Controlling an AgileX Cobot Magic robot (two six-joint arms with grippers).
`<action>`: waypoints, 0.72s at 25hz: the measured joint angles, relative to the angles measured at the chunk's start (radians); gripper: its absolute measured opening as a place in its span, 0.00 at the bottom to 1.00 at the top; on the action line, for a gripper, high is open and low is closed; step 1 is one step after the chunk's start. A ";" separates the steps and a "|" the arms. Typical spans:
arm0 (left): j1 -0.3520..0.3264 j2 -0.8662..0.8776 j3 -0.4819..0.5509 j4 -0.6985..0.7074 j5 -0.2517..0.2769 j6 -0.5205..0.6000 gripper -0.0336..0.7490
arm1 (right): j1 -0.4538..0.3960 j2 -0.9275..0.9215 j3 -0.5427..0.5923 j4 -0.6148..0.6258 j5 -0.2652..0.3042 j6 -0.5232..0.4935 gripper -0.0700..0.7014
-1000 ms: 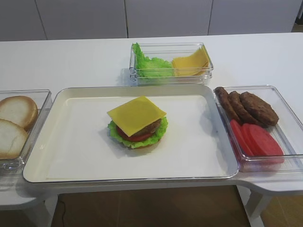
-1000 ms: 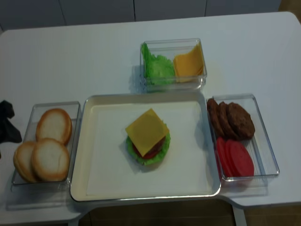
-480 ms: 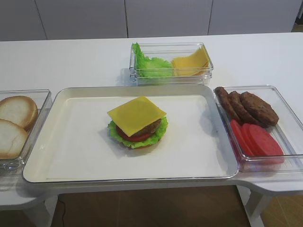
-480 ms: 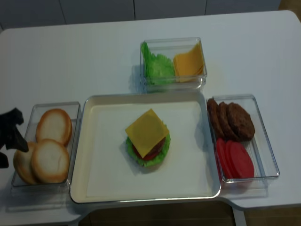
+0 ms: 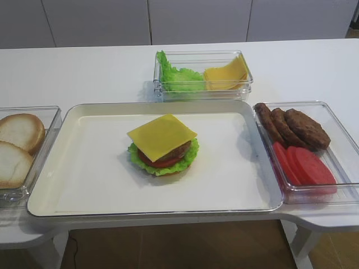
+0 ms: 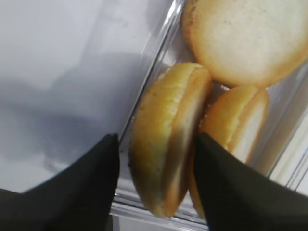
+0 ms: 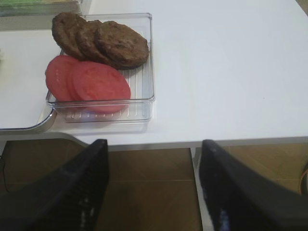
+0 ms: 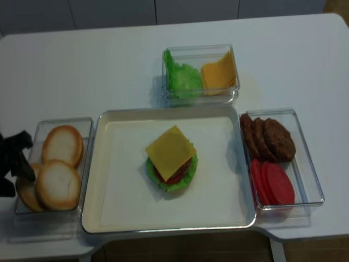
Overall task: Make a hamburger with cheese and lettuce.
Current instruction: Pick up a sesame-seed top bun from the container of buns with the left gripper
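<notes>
1 bun half stood on edge between our left gripper's [image 6: 154, 183] spread fingers.
We judged the jaws apart, nothing clamped; they should straddle that bun half [image 6: 166, 139] squarely before squeezing, clear of the bin wall [image 6: 144, 91]. Centre frame, the hamburger [image 5: 163, 147] wore cheese [image 5: 161, 136] over lettuce [image 5: 192, 150]; right gripper [image 7: 154, 185] open.

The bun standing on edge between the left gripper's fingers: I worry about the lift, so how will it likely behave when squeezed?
The bun stands on edge, rounded, so it may roll or tip if nudged. It looks puffy, probably light and squashy. The left gripper straddles it, apparently not clamped yet; neighbouring buns crowd it.
</notes>
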 joint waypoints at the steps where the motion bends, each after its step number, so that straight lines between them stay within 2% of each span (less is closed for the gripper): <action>1: 0.000 0.001 0.000 0.000 0.000 0.000 0.51 | 0.000 0.000 0.000 0.000 0.000 0.000 0.67; 9: 0.000 0.008 -0.002 0.004 -0.003 0.020 0.36 | 0.000 0.000 0.000 0.000 0.000 0.000 0.67; 18: 0.000 0.008 -0.002 0.017 -0.004 0.027 0.25 | 0.000 0.000 0.000 0.000 0.000 0.000 0.67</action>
